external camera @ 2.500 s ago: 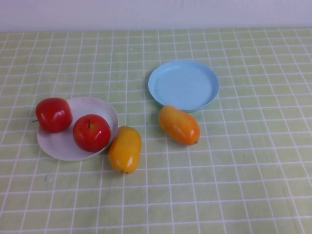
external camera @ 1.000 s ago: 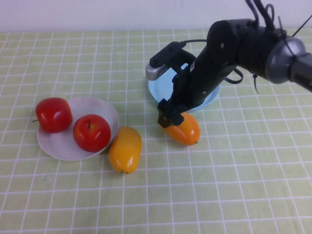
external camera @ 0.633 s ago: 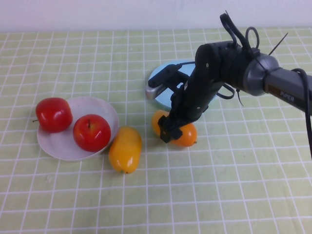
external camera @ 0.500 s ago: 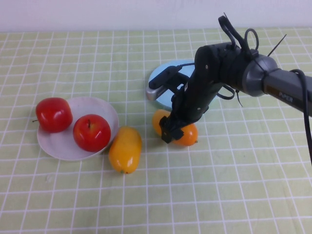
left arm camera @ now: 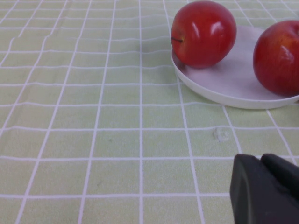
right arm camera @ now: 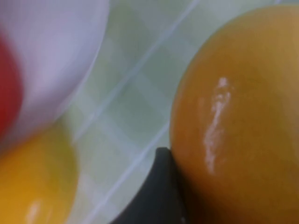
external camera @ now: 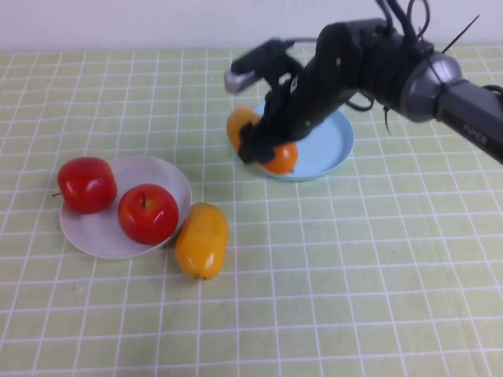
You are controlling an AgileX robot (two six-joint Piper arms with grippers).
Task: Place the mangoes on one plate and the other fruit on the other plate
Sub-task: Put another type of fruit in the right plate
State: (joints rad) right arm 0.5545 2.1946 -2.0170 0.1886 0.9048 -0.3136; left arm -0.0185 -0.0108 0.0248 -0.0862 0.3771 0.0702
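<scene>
My right gripper [external camera: 262, 144] is shut on one mango [external camera: 279, 157] and holds it above the left rim of the light blue plate [external camera: 330, 141]. That mango [right arm camera: 238, 116] fills the right wrist view, pressed against a dark finger [right arm camera: 159, 186]. The second mango [external camera: 202, 239] lies on the cloth beside the white plate [external camera: 102, 232]; it shows blurred as the mango [right arm camera: 32, 182] in the right wrist view. Two red apples [external camera: 86, 184] [external camera: 148, 214] rest on the white plate. In the left wrist view my left gripper [left arm camera: 266, 186] is shut, low over the cloth, short of the white plate [left arm camera: 233, 88] and its apples [left arm camera: 203, 32] [left arm camera: 278, 56].
A green checked cloth [external camera: 354, 275] covers the table. A white wall [external camera: 157, 23] runs along the far edge. The right arm [external camera: 409, 67] reaches in from the right over the blue plate.
The right gripper closed on the mango near the blue plate, lifted it and carried it back toward the blue plate's left rim. The other fruit stayed put.
</scene>
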